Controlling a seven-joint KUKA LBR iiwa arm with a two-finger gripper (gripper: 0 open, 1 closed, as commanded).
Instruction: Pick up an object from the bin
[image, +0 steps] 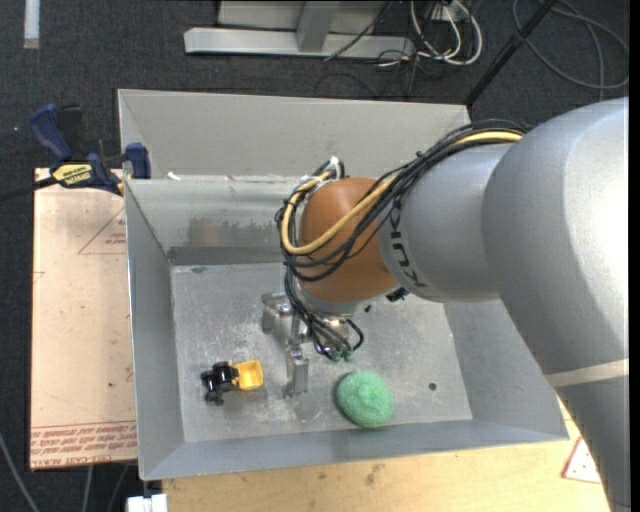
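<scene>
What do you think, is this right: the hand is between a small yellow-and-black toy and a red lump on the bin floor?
Not quite: the camera view shows the lump is green, not red. The rest holds: the hand is between it and the small yellow-and-black toy on the bin floor.

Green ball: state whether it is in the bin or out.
In. The green ball lies on the floor of the bin by the near wall, beside the gripper, not lifted.

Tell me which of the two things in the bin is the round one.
The green ball beside the gripper. The other, a small yellow and black toy on the gripper's opposite side, is blocky.
</scene>
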